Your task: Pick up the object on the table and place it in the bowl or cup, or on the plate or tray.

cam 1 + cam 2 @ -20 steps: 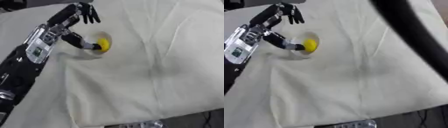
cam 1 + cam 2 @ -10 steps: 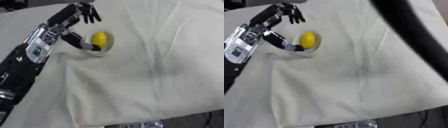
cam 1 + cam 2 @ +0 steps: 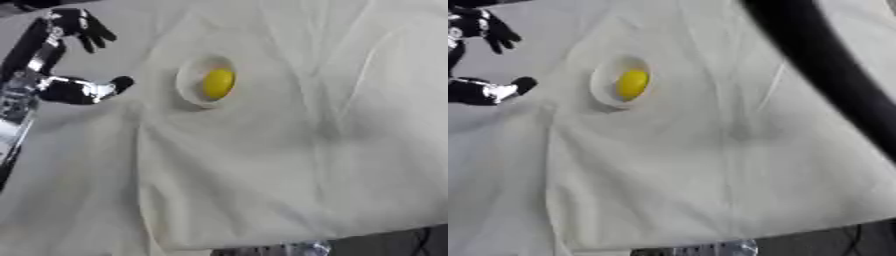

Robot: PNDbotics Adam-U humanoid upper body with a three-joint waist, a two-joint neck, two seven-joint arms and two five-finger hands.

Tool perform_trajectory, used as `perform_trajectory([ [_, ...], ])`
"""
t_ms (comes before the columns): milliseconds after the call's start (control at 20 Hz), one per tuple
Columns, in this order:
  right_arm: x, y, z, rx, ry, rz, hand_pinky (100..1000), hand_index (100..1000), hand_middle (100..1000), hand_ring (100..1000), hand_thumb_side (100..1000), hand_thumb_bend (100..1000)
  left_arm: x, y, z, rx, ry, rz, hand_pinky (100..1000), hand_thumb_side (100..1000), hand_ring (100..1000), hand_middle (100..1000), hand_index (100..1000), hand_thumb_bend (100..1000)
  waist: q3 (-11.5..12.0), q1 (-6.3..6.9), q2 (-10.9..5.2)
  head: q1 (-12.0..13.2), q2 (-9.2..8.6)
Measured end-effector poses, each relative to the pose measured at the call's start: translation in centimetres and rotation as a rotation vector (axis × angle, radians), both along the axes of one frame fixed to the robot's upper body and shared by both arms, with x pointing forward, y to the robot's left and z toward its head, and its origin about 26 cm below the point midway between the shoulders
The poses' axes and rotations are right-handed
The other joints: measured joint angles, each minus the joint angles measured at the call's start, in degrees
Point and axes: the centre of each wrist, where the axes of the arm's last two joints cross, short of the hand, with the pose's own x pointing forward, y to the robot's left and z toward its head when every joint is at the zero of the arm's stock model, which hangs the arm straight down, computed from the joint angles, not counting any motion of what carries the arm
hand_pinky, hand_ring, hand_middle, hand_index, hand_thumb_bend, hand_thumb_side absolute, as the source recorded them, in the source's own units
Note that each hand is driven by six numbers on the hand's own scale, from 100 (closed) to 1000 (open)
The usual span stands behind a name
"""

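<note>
Nearest the camera, only creased white cloth (image 3: 262, 165) over the tabletop is seen, nothing lying on it.

Further back, the one yellow object (image 3: 218, 83) is sat inside the one white bowl (image 3: 189, 93). A second ago the left hand (image 3: 83, 30) was right up against the bowl with the thumb beside the yellow thing; now it's been pulled clear to the left, well apart from the bowl, fingers spread and relaxed, nothing held. So the drop looks done and the task pretty much finished, judging by that.

Count: one object, one bowl, one hand shown. The right hand itself isn't seen; only a dark band, probably a cable close to the lens, crosses the right eye view.
</note>
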Motion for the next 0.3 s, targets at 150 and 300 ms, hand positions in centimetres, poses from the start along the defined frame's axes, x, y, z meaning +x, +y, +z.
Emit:
perform_trajectory([
  [150, 0.0, -0.1, -0.4, 0.021, 0.001, -0.008, 525, 801, 814, 689, 1000, 100, -1.8, 1.5, 1.0, -0.163, -0.097, 0.067, 460, 578, 600, 630, 721, 384, 0.6, -0.51, 0.33, 0.0, 0.0],
  [300, -0.1, -0.1, -1.1, 0.046, 0.003, -0.015, 526, 800, 814, 691, 1000, 100, -3.0, 1.8, 1.7, -0.381, -0.223, 0.103, 480, 585, 617, 651, 736, 388, 1.0, -0.96, 0.71, 0.0, 0.0],
])
